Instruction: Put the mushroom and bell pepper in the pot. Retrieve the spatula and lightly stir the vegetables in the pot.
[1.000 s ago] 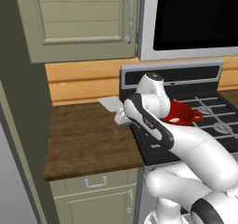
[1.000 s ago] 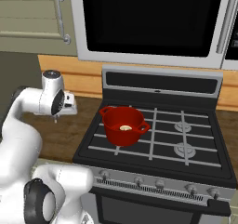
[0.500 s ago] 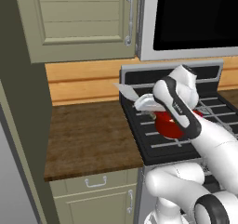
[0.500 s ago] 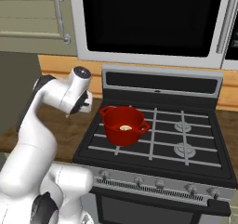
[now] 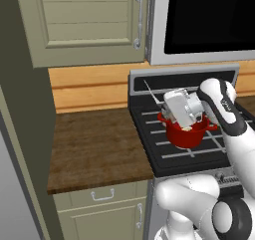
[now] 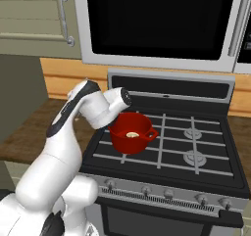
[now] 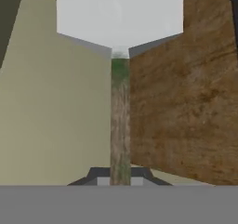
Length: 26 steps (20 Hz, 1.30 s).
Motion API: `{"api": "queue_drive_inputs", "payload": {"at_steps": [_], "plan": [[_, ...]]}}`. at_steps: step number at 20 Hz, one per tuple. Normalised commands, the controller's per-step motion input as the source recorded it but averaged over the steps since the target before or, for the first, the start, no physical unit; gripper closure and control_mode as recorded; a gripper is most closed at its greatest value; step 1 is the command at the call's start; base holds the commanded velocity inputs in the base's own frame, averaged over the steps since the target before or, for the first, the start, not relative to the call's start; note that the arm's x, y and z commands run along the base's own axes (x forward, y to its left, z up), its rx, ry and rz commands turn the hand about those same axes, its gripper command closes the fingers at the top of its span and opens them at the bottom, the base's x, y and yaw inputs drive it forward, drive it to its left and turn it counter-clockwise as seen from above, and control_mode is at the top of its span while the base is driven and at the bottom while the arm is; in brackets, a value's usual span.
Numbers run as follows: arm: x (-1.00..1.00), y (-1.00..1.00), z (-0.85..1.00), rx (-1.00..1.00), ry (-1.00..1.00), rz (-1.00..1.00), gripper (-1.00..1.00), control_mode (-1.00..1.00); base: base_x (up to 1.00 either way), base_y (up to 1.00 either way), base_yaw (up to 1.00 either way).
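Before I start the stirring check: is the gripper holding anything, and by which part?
Yes. The gripper is shut on the spatula, holding it by the thin handle, with the blade at the far end.

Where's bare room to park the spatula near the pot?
Free: the brown counter left of the stove, and the right burners. Crowded: the front-left burner, where the pot sits under the claw shut on the spatula.
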Motion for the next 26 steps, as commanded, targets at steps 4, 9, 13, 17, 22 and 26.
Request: {"api": "queue_drive_inputs", "payload": {"at_steps": [4,9,13,17,22,26], "plan": [[0.01,-0.14,0.05,0.12,0.3,-0.11,1.0,-1.0,0.0,0.0,0.0],[0.0,-0.17,0.0,0.15,0.02,0.0,1.0,-1.0,0.0,0.0,0.0],[0.0,-0.24,0.11,0.31,0.19,-0.01,1.0,-1.0,0.0,0.0,0.0],[0.06,-0.02,0.02,0.11,0.43,-0.02,1.0,-1.0,0.0,0.0,0.0],[0.11,-0.11,0.0,0.17,0.44,0.0,1.0,-1.0,0.0,0.0,0.0],[0.06,-0.18,0.0,0.16,0.47,0.0,1.0,-1.0,0.0,0.0,0.0]]}}
